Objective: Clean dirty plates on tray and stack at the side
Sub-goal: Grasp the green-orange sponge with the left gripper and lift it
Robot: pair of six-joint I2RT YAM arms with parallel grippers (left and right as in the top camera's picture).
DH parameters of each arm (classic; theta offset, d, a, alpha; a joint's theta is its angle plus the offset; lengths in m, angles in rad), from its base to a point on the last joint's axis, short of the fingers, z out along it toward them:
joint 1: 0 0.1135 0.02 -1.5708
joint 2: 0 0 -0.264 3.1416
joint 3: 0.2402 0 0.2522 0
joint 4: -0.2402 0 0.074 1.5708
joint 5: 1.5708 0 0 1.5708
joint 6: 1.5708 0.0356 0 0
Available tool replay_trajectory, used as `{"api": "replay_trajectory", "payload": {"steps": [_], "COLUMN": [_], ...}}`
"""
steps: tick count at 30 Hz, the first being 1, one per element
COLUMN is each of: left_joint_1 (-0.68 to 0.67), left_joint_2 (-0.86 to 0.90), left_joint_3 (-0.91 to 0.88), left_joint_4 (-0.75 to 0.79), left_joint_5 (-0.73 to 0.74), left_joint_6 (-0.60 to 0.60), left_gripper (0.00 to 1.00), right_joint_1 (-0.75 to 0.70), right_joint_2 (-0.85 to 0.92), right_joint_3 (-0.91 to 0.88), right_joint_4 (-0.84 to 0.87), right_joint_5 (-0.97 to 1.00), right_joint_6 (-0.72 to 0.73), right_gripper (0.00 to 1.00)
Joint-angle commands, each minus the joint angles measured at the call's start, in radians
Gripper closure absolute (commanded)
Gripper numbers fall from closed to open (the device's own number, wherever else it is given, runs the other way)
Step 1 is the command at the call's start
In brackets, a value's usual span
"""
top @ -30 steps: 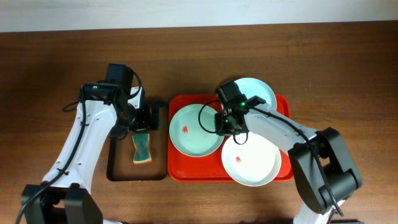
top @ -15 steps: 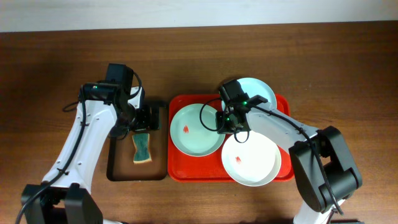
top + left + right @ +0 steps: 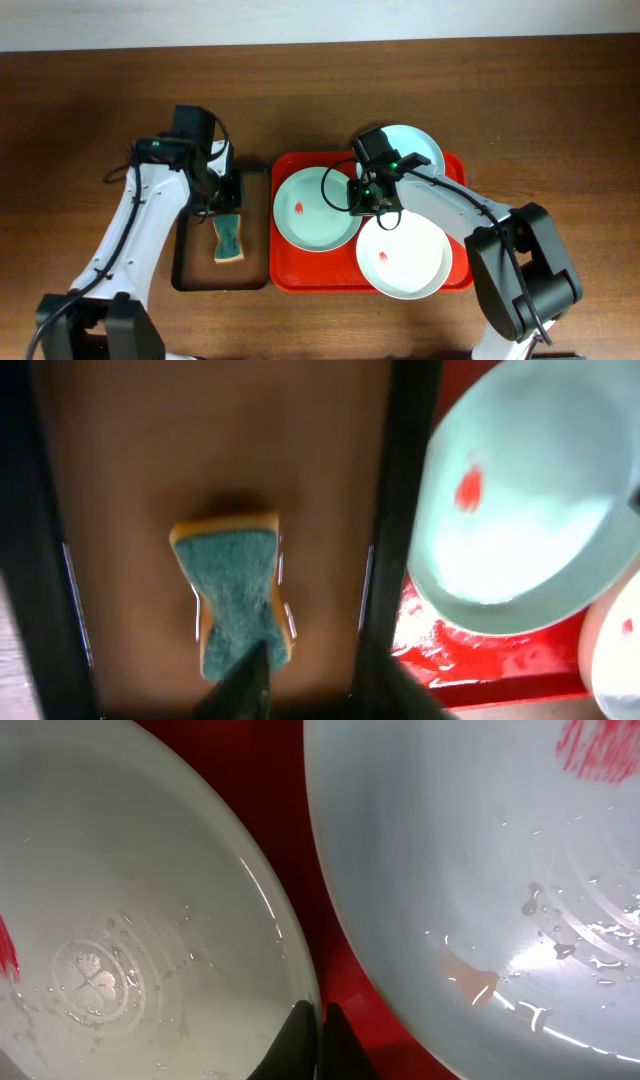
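Three pale plates lie in the red tray: a left plate with a red smear, a front plate with a smear, and a back plate. My right gripper is shut on the left plate's right rim; in the right wrist view its fingertips pinch that rim, with the back plate alongside. My left gripper hovers over the near end of a green-and-yellow sponge, jaws apart, one finger above the sponge and nothing gripped.
The sponge lies in a small black tray left of the red tray. The black tray's rim runs between the sponge and the left plate. Bare brown table surrounds both trays.
My left gripper has dropped slightly toward the sponge and its jaws have narrowed. The right gripper has closed the last bit on the left plate's rim and barely moved.
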Motion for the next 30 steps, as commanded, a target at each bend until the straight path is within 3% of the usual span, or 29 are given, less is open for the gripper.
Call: {"api": "replay_trajectory", "payload": {"steps": [1,3,9,16,19,21,22,26,30], "left_joint_1": [0.0,0.0,0.0,0.0,0.0,0.0,0.002,0.038,0.037], "left_joint_2": [0.015,0.018,0.056,0.15,0.199,0.207,0.205,0.103,-0.072], "left_joint_3": [-0.155,-0.225,-0.254,-0.255,-0.255,-0.253,-0.245,-0.092,-0.068], "left_joint_4": [0.098,0.188,0.2,0.213,0.217,0.217,0.216,0.145,0.163], "left_joint_5": [-0.001,-0.039,-0.158,-0.157,-0.157,-0.15,-0.141,-0.138,-0.181], "left_joint_6": [-0.001,-0.008,-0.107,-0.109,-0.109,-0.109,-0.105,-0.05,-0.044], "left_gripper": [0.59,0.63,0.75,0.74,0.82,1.0,1.0,1.0,1.0], "right_joint_1": [-0.001,-0.001,-0.001,-0.001,-0.001,-0.001,-0.001,-0.001,-0.001], "right_joint_2": [0.007,0.007,0.007,0.007,0.007,0.007,0.007,0.007,0.007], "right_joint_3": [-0.004,-0.004,-0.004,-0.004,-0.004,-0.004,-0.004,-0.004,-0.004], "right_joint_4": [-0.004,-0.005,-0.004,-0.004,-0.004,-0.004,-0.004,-0.005,-0.005], "right_joint_5": [-0.002,-0.002,-0.002,-0.002,-0.002,-0.002,-0.002,-0.002,-0.002], "right_joint_6": [0.005,0.005,0.005,0.005,0.005,0.005,0.005,0.005,0.005], "right_gripper": [0.96,0.96,0.95,0.95,0.95,0.95,0.95,0.96,0.96]}}
